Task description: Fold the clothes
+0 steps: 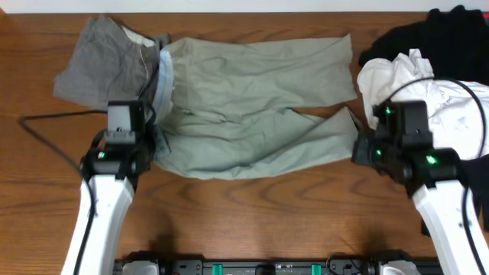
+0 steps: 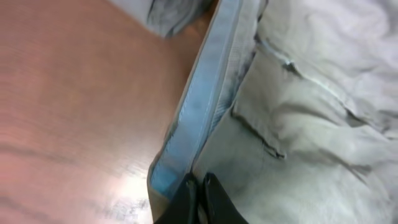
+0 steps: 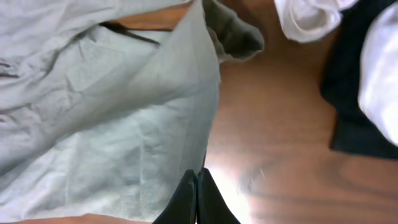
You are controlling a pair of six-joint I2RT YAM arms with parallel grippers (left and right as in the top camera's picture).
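Two edges of the khaki shorts [image 1: 252, 99], spread flat mid-frame on the counter [image 1: 252, 221], are pinched: left fingers [image 2: 185, 202] clamped on the waistband's lower end, right fingers [image 3: 185, 200] clamped on the lower leg's hem at centre right.

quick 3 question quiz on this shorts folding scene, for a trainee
1. True or false: the left end effector and the right end effector are both closed on the khaki shorts.
2. Which lies nearest the right end effector? A a towel, B the white shirt, C a sock.
3. Fill in: the left end effector pinches the khaki shorts at their ____ end.
Key: 1 true; 2 B; 3 waistband.
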